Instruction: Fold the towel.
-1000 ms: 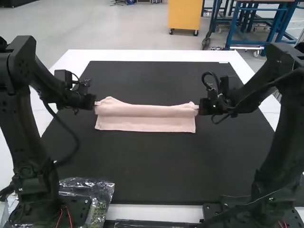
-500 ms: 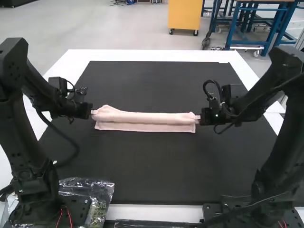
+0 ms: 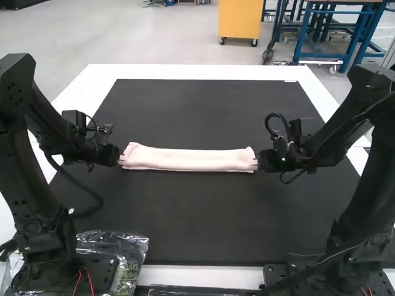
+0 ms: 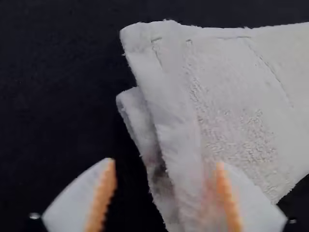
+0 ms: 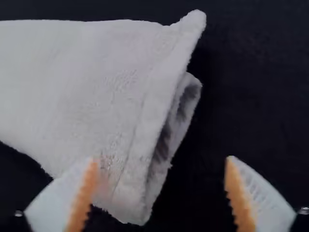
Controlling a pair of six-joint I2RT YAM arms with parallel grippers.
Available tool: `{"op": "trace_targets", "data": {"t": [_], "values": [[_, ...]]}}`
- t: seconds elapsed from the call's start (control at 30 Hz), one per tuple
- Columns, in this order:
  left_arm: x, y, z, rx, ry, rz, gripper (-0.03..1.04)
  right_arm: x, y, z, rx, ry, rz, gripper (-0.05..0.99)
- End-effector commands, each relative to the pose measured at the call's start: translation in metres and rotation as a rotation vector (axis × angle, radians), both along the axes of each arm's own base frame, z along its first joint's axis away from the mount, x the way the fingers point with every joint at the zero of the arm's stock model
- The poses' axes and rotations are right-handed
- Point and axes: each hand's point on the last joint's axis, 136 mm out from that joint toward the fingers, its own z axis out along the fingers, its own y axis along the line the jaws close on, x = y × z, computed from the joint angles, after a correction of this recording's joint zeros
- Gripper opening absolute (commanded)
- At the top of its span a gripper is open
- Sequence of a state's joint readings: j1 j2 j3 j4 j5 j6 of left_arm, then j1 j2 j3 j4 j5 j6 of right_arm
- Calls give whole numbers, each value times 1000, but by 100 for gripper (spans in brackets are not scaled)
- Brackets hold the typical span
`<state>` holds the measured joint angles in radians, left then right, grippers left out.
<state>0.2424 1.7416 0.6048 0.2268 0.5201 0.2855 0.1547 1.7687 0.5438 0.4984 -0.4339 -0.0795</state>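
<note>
Since the towel (image 3: 188, 160) lies folded in a narrow strip mid-mat (image 3: 197, 216), left gripper (image 4: 165, 164) and right gripper (image 5: 160, 160) flank its ends, fingers parted, probably to leave the fold undisturbed.

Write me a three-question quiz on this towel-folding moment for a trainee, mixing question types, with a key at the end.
1. Multiple choice: How does the towel lie on the dark mat?
A) Spread in a single layer
B) Folded into a long, narrow strip
C) Hanging over the mat's edge

2. True or false: The left tool has its fingers apart.

3. Fill in the blank: The pads on the fingers of the right tool are coloured ____.

Key: 1. B; 2. True; 3. orange
</note>
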Motion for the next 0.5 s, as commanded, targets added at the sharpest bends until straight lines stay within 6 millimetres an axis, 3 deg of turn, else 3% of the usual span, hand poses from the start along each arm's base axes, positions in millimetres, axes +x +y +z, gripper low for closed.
{"op": "trace_targets", "data": {"t": [0.0, 0.2, 0.47], "values": [[4, 6, 11, 12, -53, -8, 99, 9, -9, 2, -18, -29, -38, 92], [16, 33, 30, -22, -118, 76, 98, 22, -4, 18, 28, -52, -62, 92], [29, 57, 60, -99, -196, 171, 97, 26, 8, 19, 32, -59, -35, 92]]}}
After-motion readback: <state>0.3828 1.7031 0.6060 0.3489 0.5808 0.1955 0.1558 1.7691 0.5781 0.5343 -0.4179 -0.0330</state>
